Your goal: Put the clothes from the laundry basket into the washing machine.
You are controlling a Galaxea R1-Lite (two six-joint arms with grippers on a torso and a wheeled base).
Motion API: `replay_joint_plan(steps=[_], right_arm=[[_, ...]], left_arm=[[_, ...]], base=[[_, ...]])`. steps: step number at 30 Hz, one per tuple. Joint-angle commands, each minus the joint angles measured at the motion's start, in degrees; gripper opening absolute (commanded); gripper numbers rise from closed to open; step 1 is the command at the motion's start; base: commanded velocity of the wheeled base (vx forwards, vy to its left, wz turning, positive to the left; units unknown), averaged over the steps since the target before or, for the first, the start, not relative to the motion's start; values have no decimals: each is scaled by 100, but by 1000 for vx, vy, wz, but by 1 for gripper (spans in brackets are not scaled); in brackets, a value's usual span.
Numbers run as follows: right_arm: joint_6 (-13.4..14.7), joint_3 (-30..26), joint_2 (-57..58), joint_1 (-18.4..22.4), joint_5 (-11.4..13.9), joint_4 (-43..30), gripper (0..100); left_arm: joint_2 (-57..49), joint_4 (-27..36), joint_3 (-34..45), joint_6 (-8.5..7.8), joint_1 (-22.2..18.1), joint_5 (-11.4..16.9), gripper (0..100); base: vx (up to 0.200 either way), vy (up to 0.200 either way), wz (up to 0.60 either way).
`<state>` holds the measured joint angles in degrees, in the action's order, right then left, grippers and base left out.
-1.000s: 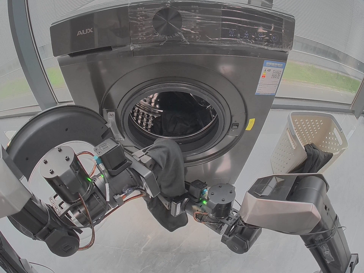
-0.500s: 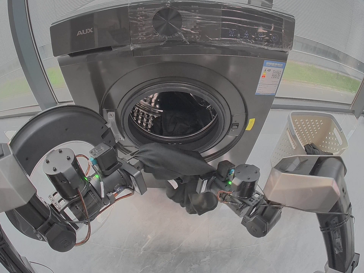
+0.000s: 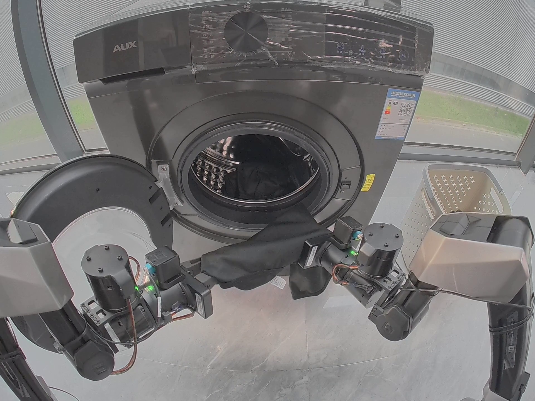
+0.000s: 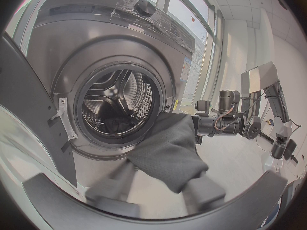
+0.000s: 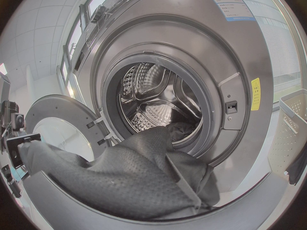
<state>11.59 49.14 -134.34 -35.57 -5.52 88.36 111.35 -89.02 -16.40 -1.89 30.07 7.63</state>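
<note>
A black garment (image 3: 262,252) hangs stretched between my two grippers, just below the washing machine's (image 3: 251,84) open port. My left gripper (image 3: 207,271) is opening on its left end, low near the floor. My right gripper (image 3: 305,252) is shut on the other end, close under the door rim, with a fold dangling beneath. In the left wrist view the garment (image 4: 169,147) covers only the fingertips. In the right wrist view the garment (image 5: 134,176) spreads toward the drum. Dark clothes (image 3: 262,176) lie inside the drum. The laundry basket (image 3: 462,196) stands to the right.
The round door (image 3: 83,190) stands swung open on the left, behind my left arm. The basket (image 5: 291,131) holds a dark cloth (image 5: 299,166) at its edge. Pale smooth floor (image 3: 267,341) lies open in front of the machine. Glass walls stand behind.
The garment hung bunched over my left gripper; now it is pulled out between both. My right gripper rose up and right toward the port; my left gripper dropped lower and left.
</note>
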Motion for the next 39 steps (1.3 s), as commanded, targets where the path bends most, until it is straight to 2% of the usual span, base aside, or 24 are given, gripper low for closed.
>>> replay_joint_plan(steps=[1, 11, 20, 28, 33, 39], right_arm=[[1, -1, 66, 33, -1, -3, 0], [10, 140, 110, 551, -37, -135, 0], [1, 131, 233, 543, -72, -143, 0], [-17, 96, 330, -266, 7, -117, 0], [-17, 96, 321, -512, 166, -82, 0], [-17, 87, 286, -943, 183, -64, 0]], left_arm=[[54, -19, 58, 22, -19, 2, 100], [54, -19, 269, -48, 42, 10, 100], [71, -19, 286, -48, 42, 19, 100], [291, -28, 207, 22, 42, 19, 100], [414, -37, 207, 22, 51, 98, 100], [458, -37, 172, 40, 51, 107, 100]], base=[[0, 0, 0], [0, 0, 0], [0, 0, 0], [0, 0, 0], [0, 0, 0], [0, 0, 0]])
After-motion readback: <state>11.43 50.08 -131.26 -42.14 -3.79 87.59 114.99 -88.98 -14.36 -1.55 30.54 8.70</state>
